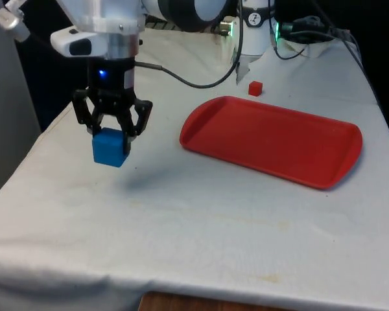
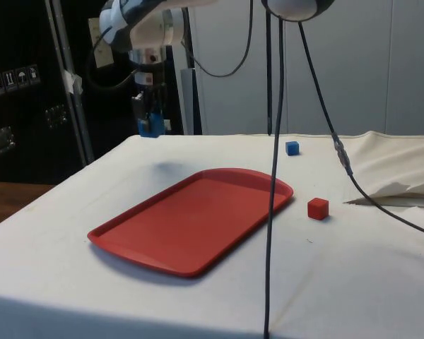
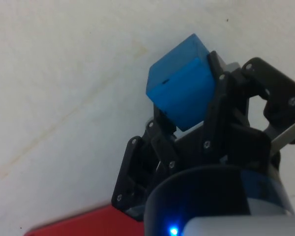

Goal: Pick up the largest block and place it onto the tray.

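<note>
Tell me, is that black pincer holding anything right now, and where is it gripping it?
Yes. The pincer holds a blue block by two opposite side faces, lifted clear of the white cloth.

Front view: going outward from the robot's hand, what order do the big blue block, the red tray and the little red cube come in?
1. Big blue block: gripped in the hand, above the cloth.
2. Red tray: lying on the front view's right of the hand.
3. Little red cube: beyond the tray's far edge.

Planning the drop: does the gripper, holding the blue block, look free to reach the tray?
Probably yes: the gripper holds the blue block above the cloth, and nothing stands between it and the red tray.
</note>
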